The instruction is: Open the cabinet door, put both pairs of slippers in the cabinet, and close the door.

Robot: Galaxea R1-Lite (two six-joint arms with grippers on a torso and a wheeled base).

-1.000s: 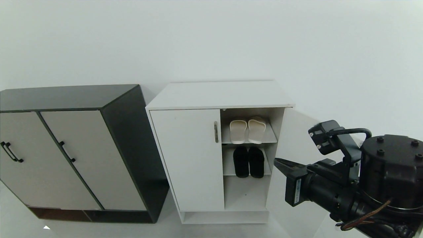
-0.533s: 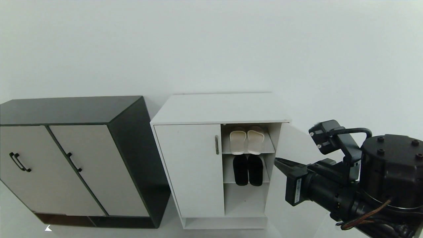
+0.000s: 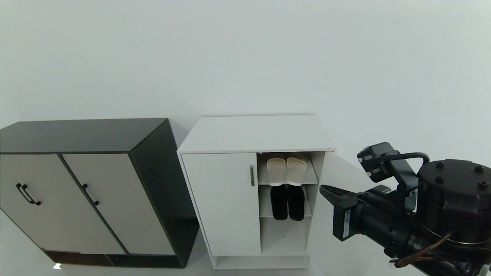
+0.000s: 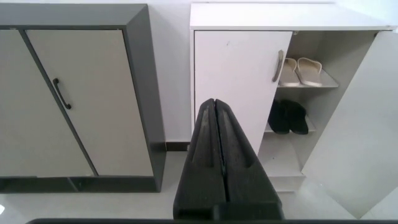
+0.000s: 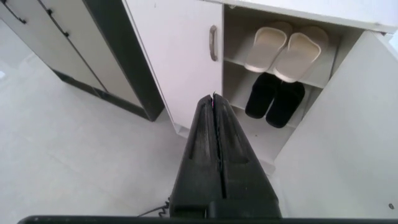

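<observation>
Head view had shifted over last second: whole scene sat lower and smaller, so camera moved, not cabinet [image 3: 253, 134]. White slippers [image 3: 286, 170] lay on upper shelf, black slippers [image 3: 287, 202] on shelf below. Door [image 5: 336, 143] stood open. Right gripper [image 3: 324, 189] and left gripper [image 4: 215, 106] had jaws together, empty. Judged: only door closing remained.

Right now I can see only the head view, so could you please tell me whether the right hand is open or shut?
Observer: The right wrist view shows the right hand shut, holding nothing.
Operator: Thank you. And the other one?
Observer: The left hand is shut as well, and empty.
Operator: Where is it pointing?
Observer: Towards the white cabinet; in the left wrist view its tip lines up with the shut door, beside the open half.
</observation>
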